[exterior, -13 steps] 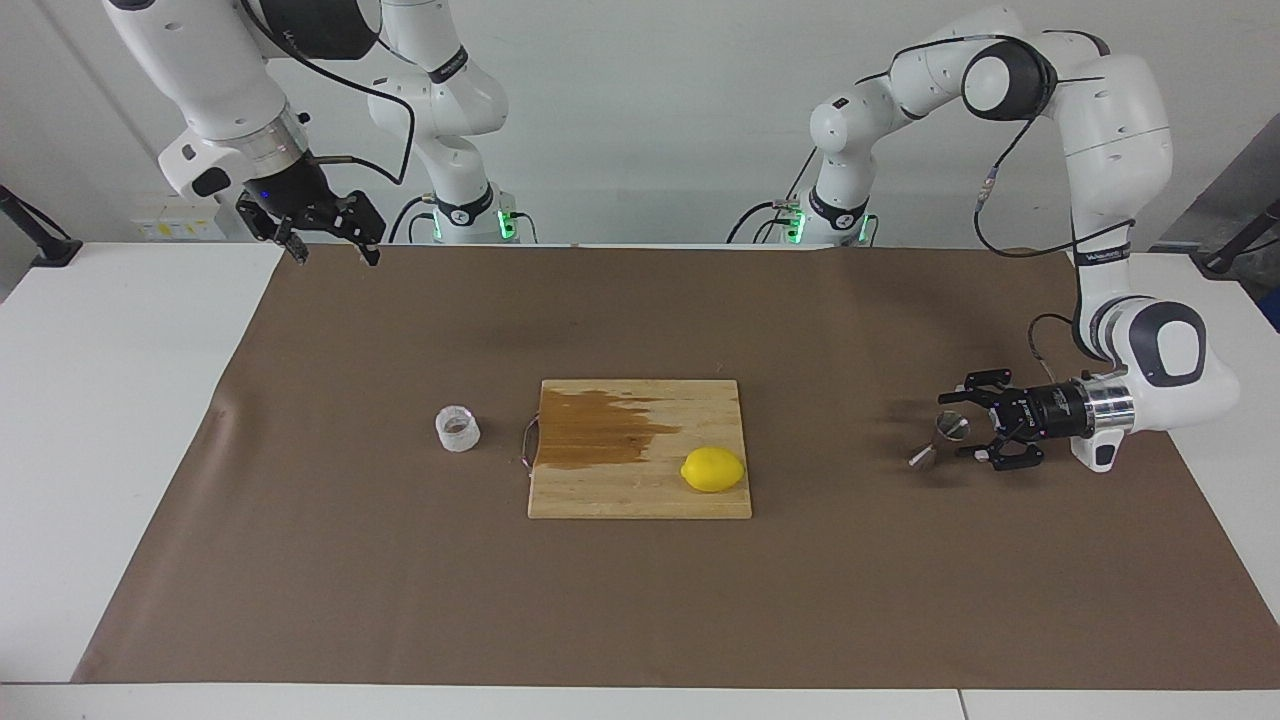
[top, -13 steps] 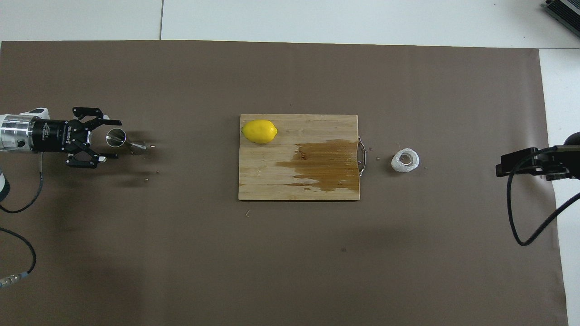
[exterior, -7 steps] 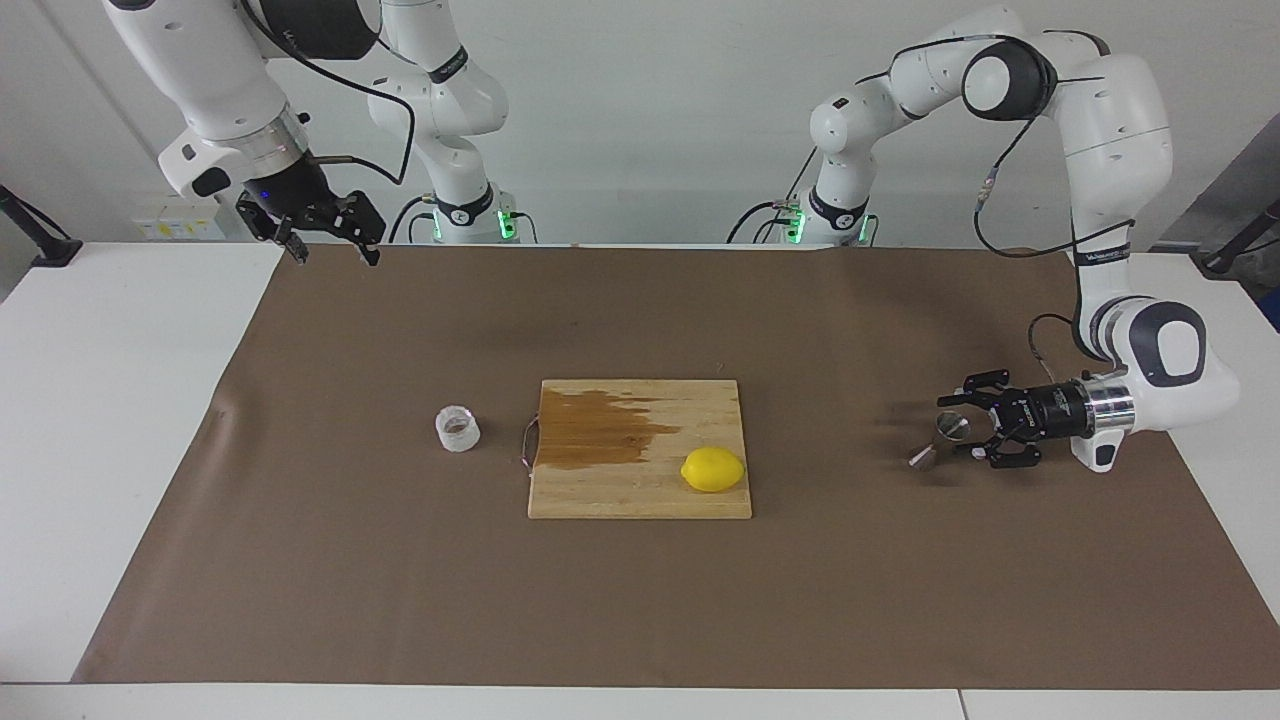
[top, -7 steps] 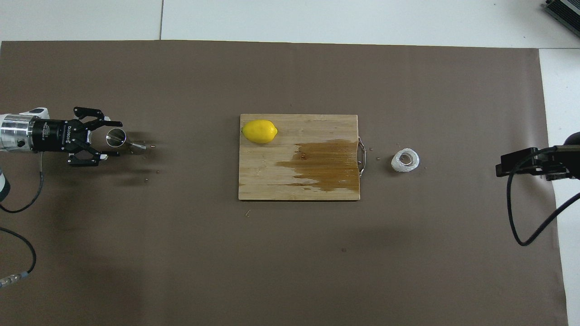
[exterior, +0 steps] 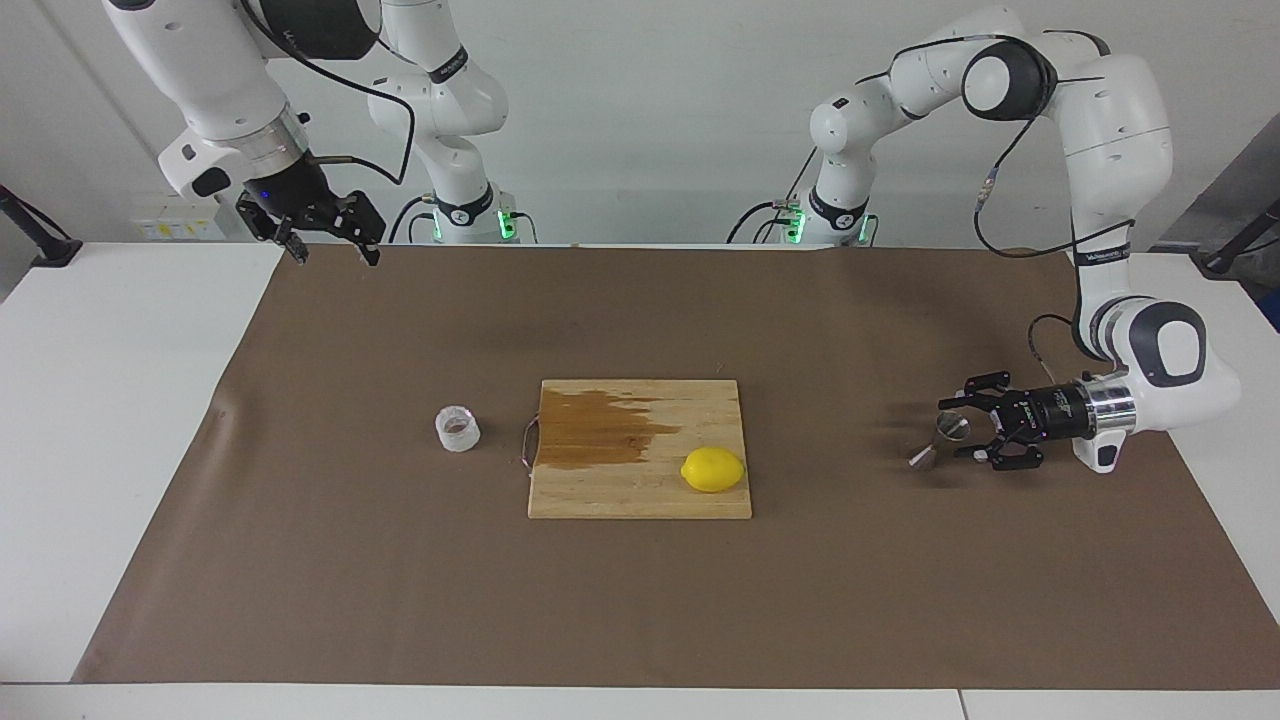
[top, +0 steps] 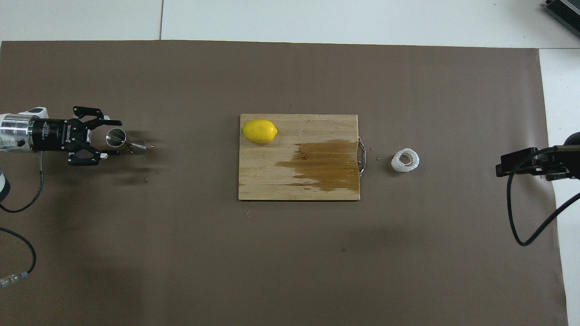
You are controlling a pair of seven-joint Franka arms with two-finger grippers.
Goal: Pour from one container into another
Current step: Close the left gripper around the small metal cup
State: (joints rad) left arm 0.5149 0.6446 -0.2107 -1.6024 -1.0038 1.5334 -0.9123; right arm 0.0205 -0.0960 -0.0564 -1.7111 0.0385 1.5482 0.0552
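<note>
Facing view: a white worktop is covered almost edge to edge by smooth brown paper, and a rectangular wooden cutting board lies near its middle with bare paper all round it. The strip of paper between the board and the robots has nothing on it. A dark wet stain spreads over the board's half toward the right arm's end, where a thin metal handle is fixed to the edge; a glossy yellow lemon rests on the corner toward the left arm's end. The small clear round cup, whitish-walled with a brownish bottom, stands on the paper just beside the handle edge. Well apart from the board, toward the left arm's end, the shiny steel hourglass jigger is on the paper. The left gripper reaches in level and low, its fingers flanking the jigger's upper cone; I cannot tell whether they press it. The right gripper waits high over the middle of the paper's edge at the right arm's end, fingers released and spread.
</note>
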